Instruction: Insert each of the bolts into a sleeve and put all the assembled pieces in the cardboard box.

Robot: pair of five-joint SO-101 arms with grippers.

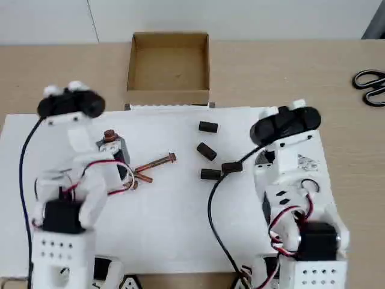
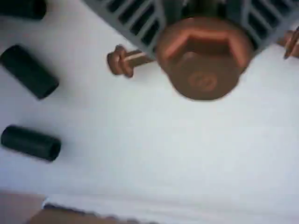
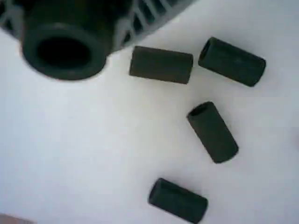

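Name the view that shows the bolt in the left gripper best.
Left wrist view: the bolt sits close up, hex head toward the camera, held in the left gripper. The high view shows its head small, from above.

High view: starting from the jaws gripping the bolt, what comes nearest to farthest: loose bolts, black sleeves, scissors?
1. Loose bolts, close by on the white paper.
2. Black sleeves, mid-paper, toward the other arm.
3. Scissors, off the paper at the table's right edge.

You have bright, even light here, with the sleeves [image 3: 212, 132] casting only soft, faint shadows on the white sheet [image 3: 117, 154].
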